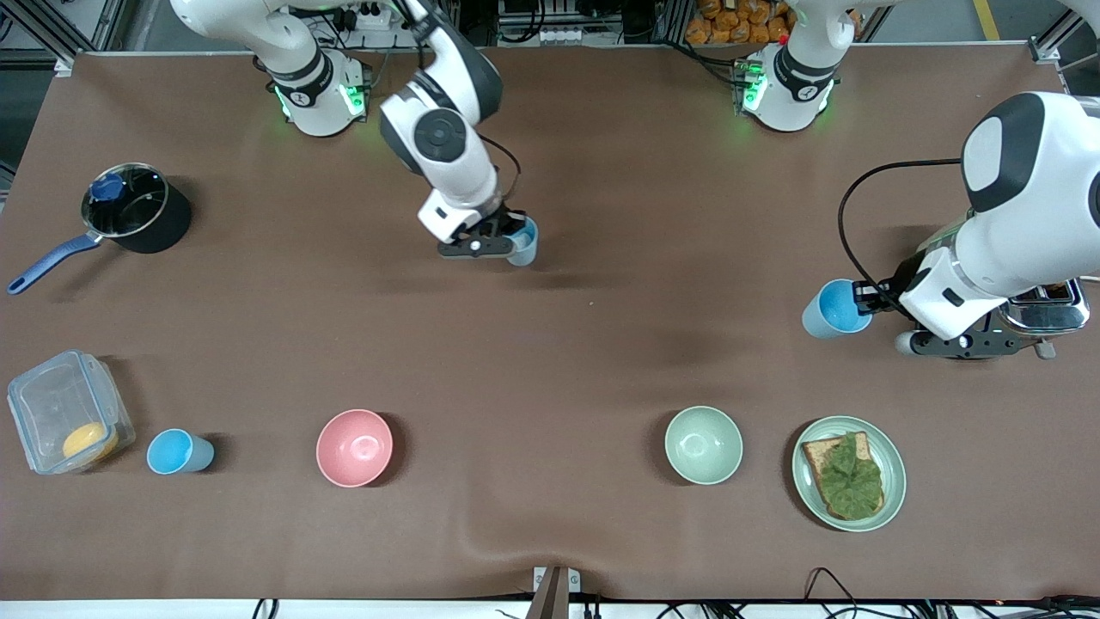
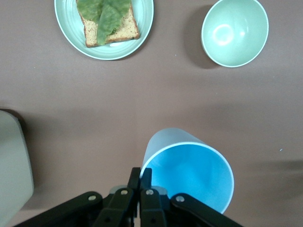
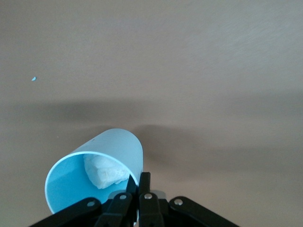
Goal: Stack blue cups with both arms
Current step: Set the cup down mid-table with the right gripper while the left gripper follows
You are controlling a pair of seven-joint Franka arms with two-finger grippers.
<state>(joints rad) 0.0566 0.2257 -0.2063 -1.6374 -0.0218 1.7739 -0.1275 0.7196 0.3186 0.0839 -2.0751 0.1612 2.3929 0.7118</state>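
Note:
My right gripper point(image 1: 513, 234) is shut on the rim of a light-blue cup point(image 1: 523, 243) over the middle of the table. In the right wrist view the gripper point(image 3: 138, 181) pinches the wall of that cup point(image 3: 106, 151), which is tilted and has a white crumpled lump inside. My left gripper point(image 1: 864, 298) is shut on the rim of a second blue cup point(image 1: 834, 309) toward the left arm's end. The left wrist view shows that gripper point(image 2: 140, 177) on the cup point(image 2: 189, 177). A third blue cup point(image 1: 178, 451) stands alone near the front camera, toward the right arm's end.
A pink bowl point(image 1: 354, 447), a pale green bowl point(image 1: 703, 444) and a plate with toast and lettuce point(image 1: 849, 473) line the near edge. A clear box point(image 1: 64, 421) stands beside the third cup. A black saucepan point(image 1: 137, 208) sits toward the right arm's end. A metal toaster point(image 1: 1044, 307) is under the left arm.

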